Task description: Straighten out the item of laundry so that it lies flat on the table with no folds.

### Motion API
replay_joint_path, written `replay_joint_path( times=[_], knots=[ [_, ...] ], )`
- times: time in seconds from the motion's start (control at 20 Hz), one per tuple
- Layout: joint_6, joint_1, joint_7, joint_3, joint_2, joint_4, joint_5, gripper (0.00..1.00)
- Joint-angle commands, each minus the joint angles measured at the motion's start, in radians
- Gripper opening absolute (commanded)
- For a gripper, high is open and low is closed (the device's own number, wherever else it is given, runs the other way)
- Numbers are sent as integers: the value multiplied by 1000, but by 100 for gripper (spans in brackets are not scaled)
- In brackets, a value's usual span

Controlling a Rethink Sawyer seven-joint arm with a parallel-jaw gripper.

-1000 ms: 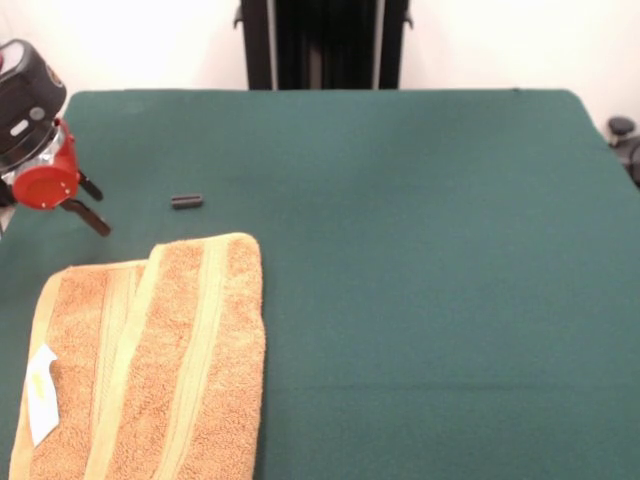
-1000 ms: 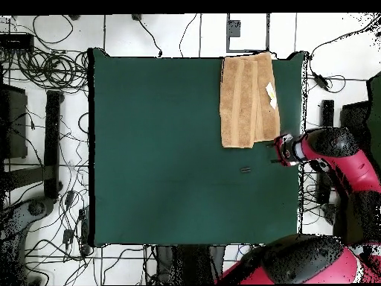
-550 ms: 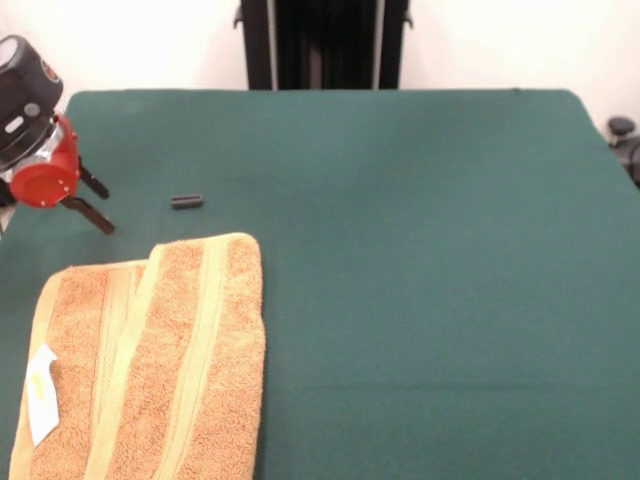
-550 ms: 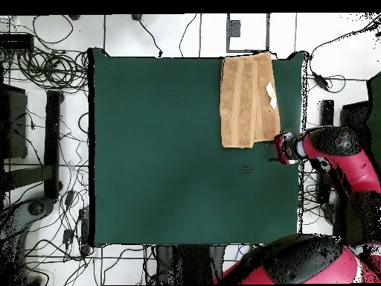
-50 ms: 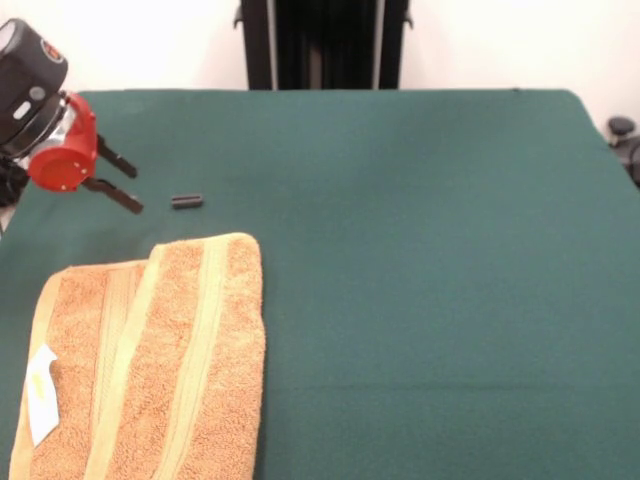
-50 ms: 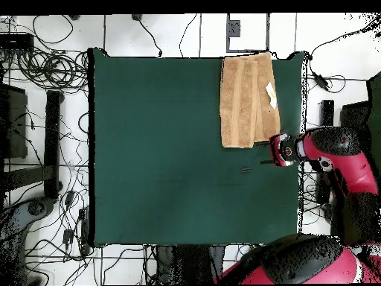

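Front view crops the towel [image 5: 150, 360] at the bottom-left edge; it lies folded over itself near that corner of the table [image 5: 420, 280]. My gripper [image 5: 127, 186] hangs empty, fingers spread, beside a small dark object [image 5: 186, 201]. Since 0.5 s ago I have shifted toward that object.

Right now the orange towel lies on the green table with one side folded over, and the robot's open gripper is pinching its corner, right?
Not quite. The towel does lie on the table with one side folded over, and the gripper is open, but it pinches nothing. The front view shows it apart from the towel, above bare cloth near a small dark object.
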Motion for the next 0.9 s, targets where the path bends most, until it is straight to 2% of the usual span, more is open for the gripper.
replay_joint_path(
  times=[0.05, 0.3, 0.55, 0.9],
  knots=[
    [114, 78, 342, 58, 64, 160, 99, 100],
    [149, 111, 381, 72, 62, 179, 162, 100],
    [48, 144, 319, 102, 56, 254, 245, 100],
    [-72, 188, 227, 102, 71, 270, 288, 100]
  ],
)
